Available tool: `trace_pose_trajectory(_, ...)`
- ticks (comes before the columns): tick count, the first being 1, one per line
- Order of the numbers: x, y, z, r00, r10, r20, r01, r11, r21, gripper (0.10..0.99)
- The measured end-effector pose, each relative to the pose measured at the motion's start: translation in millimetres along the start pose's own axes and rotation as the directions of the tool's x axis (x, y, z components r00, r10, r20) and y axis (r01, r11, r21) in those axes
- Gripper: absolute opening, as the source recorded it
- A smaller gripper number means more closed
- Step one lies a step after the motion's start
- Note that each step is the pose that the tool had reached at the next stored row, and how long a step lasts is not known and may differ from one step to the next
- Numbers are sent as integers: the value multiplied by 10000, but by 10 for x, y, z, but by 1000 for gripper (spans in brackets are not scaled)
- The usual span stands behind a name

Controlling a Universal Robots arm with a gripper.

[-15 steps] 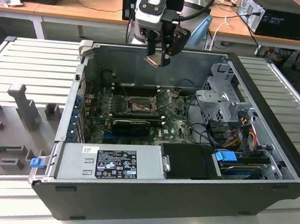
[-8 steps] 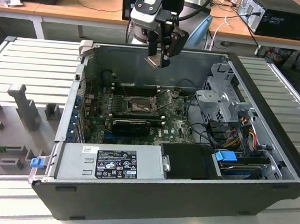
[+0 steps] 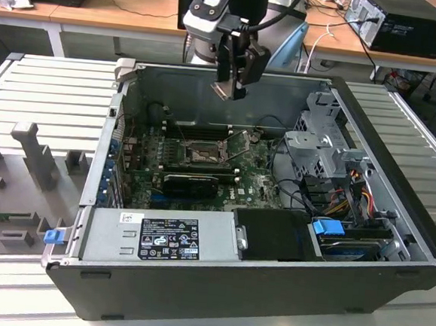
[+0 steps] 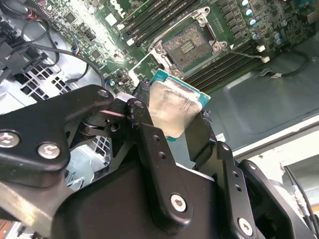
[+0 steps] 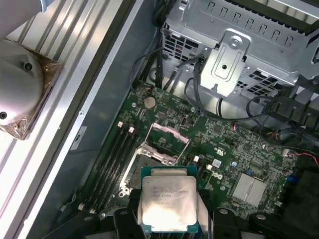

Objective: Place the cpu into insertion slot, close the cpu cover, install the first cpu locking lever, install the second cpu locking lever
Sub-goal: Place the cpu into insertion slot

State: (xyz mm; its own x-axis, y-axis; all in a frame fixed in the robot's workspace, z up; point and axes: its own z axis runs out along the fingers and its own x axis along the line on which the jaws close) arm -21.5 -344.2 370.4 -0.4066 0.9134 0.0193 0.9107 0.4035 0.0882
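Step 1 is in hand: the jaws pinch the cpu (image 5: 167,201) by its edges, well above the open insertion slot (image 5: 149,158); seating it likely demands square alignment.

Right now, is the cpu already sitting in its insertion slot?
No, the gripper holds the cpu clear of the board, and the insertion slot lies bare in the second wrist view.

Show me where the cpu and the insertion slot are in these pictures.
cpu (image 5: 167,201), first wrist view, middle of its pale metal face.
insertion slot (image 4: 188,46), second wrist view, centre of its contact field.
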Motion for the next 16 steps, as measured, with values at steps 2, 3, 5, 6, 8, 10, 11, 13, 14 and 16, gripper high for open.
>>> trace_pose_trajectory(2,0,0,2,9997,224,20,-224,9997,-4,529)
trace_pose_trajectory(3,0,0,3,9996,286,25,-286,9996,-6,529)
trace_pose_trajectory(5,0,0,4,9991,422,37,-422,9991,-9,529)
trace_pose_trajectory(6,0,0,5,9986,532,46,-531,9986,-12,529)
trace_pose_trajectory(8,0,0,6,9977,672,58,-672,9977,-16,529)
trace_pose_trajectory(10,0,-1,7,9964,848,74,-848,9964,-20,529)
trace_pose_trajectory(11,0,0,8,9956,930,81,-930,9957,-22,529)
trace_pose_trajectory(13,0,-1,10,9937,1117,97,-1116,9937,-28,529)
trace_pose_trajectory(14,0,-1,10,9929,1188,104,-1187,9929,-29,529)
trace_pose_trajectory(16,0,-1,11,9912,1315,114,-1315,9913,-34,529)
